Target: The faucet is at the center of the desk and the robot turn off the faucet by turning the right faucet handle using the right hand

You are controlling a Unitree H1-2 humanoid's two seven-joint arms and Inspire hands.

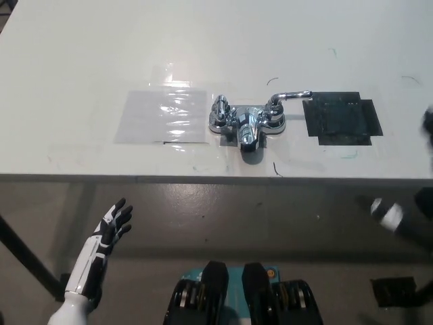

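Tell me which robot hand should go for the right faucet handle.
Right. The right faucet handle points toward the robot's right, where the black right robot hand blurs at the desk edge. The white left robot hand hangs open below the desk.

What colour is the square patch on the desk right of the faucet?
Black, glossy square tape patch, clearest in the head view, beside the chrome faucet.

Bright, even overhead light; glare on the clear sheet (162,115) and chrome faucet (247,120). Right edge motion-blurred; floor below the surface (216,54) dim.
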